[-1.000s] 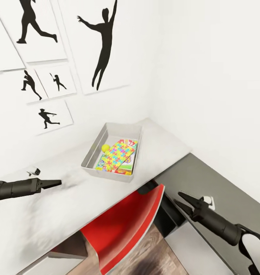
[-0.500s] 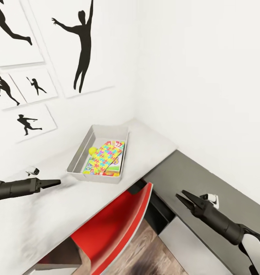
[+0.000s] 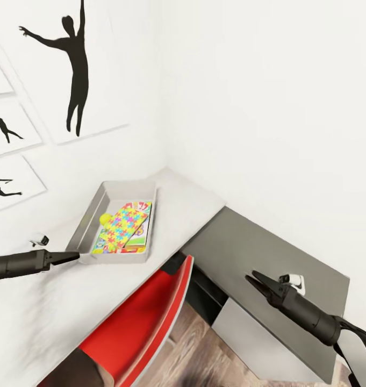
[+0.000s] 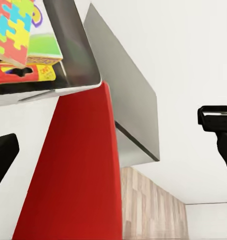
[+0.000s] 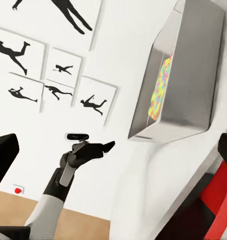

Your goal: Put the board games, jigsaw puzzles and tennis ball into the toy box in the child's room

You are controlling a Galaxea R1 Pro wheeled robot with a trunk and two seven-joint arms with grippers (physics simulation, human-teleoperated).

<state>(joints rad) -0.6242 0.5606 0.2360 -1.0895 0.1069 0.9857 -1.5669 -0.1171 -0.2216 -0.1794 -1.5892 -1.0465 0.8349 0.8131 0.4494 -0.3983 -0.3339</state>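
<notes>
Glossy red chair (image 3: 145,322), smooth white table (image 3: 48,301), satiny grey toy box (image 3: 91,212).

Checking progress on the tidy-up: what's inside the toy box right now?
The toy box holds a jigsaw puzzle lying atop other flat boxes, with a yellow tennis ball beside it. How many boxes lie underneath is hidden.

White walls (image 3: 258,80), black silhouette pictures (image 3: 70,64), red chair (image 3: 140,328), wood-plank floor (image 3: 204,360)
</notes>
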